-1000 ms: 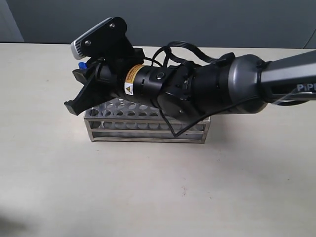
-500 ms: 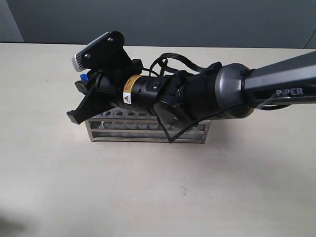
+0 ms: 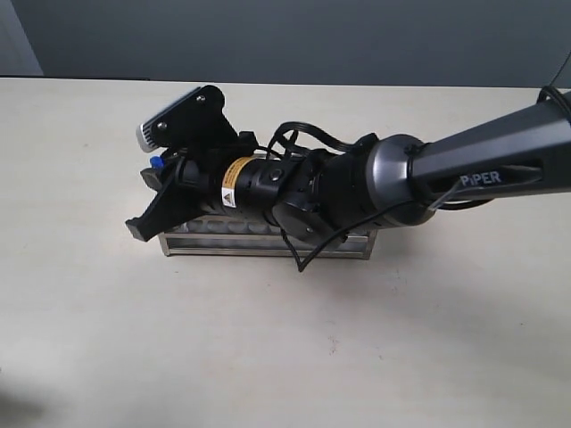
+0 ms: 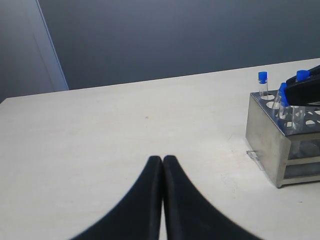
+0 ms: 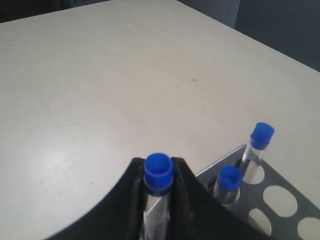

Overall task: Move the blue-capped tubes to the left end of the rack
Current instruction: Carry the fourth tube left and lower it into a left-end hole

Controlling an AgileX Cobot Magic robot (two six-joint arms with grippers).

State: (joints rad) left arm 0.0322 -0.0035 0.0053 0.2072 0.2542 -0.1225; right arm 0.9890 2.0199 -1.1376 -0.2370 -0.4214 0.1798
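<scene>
Right pincer (image 5: 158,165) clamps a thin clear blue-capped tube (image 5: 158,176) above the left end of the long silver metal rack (image 3: 232,246), frame centre. Left pincer (image 4: 162,165) is pressed together, empty. If tilted, the tube could miss its hole and jam.

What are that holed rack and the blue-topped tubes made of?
The rack looks like silvery metal with a dull brushed sheen and crisp folded edges. The tubes seem clear plastic, possibly glass: see-through. Their blue caps look like matte plastic.

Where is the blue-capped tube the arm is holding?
The held tube sits clamped in the right gripper, at the left end of the rack in the exterior view, beside two blue-capped tubes standing in its holes.
</scene>
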